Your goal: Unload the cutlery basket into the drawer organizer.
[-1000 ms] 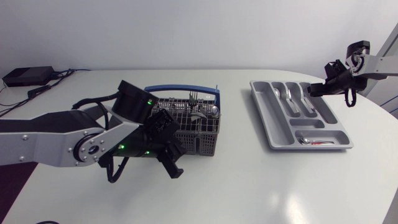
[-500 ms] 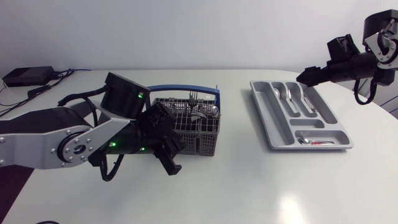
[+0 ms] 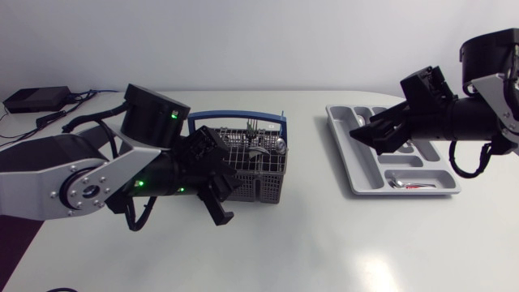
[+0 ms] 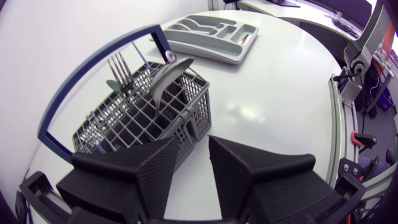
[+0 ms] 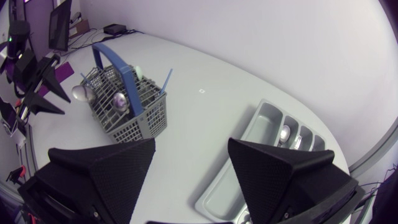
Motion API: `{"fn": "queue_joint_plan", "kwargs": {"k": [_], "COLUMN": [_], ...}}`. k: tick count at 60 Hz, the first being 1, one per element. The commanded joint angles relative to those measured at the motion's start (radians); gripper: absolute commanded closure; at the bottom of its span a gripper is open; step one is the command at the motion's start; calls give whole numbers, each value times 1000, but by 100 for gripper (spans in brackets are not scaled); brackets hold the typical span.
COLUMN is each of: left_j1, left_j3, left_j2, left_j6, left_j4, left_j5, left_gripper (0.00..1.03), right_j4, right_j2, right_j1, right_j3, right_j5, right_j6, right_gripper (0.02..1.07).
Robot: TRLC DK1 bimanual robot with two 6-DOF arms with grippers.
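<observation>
The grey wire cutlery basket (image 3: pixel 258 180) with a blue handle (image 3: pixel 235 116) stands left of centre and holds forks (image 4: pixel 118 67) and spoons (image 4: pixel 165 73). My left gripper (image 3: pixel 217 191) is at the basket's front left corner. In the left wrist view the left gripper (image 4: pixel 194 146) has a narrow gap between its fingers, with the basket's corner (image 4: pixel 198 111) just ahead and nothing gripped. The grey drawer organizer (image 3: pixel 347 161) lies at the right with spoons (image 3: pixel 374 122) in its slots. My right gripper (image 3: pixel 366 134) hovers over its left part, open wide and empty (image 5: pixel 191 148).
A small piece with a red part (image 3: pixel 408 186) lies in the organizer's front compartment. A black box (image 3: pixel 34 99) with cables sits at the table's far left back. Bare white tabletop (image 3: pixel 312 219) stretches between basket and organizer and along the front.
My right arm has swung in from the right edge to above the organizer, and its fingers have opened wider. My left arm has shifted slightly at the basket; the basket stays put.
</observation>
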State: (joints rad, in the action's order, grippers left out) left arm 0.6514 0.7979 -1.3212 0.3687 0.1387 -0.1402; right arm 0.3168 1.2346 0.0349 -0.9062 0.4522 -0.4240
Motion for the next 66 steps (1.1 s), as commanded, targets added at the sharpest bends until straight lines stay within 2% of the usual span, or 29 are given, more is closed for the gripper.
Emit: {"fn": "queue_joint_plan", "kwargs": {"k": [1, 13, 26, 34, 51, 57, 66], "left_j1": [4, 27, 70, 106, 140, 140, 140], "left_j3": [54, 58, 72, 77, 80, 80, 86], "left_j2": [-15, -18, -58, -90, -33, 0, 10], "left_j6": [68, 194, 328, 414, 464, 478, 500], "left_j4": [-19, -77, -91, -120, -136, -136, -129], "left_j5": [5, 7, 34, 91, 186, 206, 234], "left_gripper": [68, 68, 68, 68, 68, 60, 60], "right_j4": [-10, -18, -27, -28, -28, -33, -38], "right_j2": [-38, -124, -173, -190, -218, -218, -218], "right_j1": [25, 97, 134, 151, 174, 180, 201], "right_j3": [64, 173, 233, 257, 288, 293, 306], "right_j5": [8, 11, 11, 11, 5, 3, 2], "right_j6": [-27, -61, -65, -70, -70, -70, -62], "right_gripper": [23, 22, 22, 22, 22, 22, 22]}}
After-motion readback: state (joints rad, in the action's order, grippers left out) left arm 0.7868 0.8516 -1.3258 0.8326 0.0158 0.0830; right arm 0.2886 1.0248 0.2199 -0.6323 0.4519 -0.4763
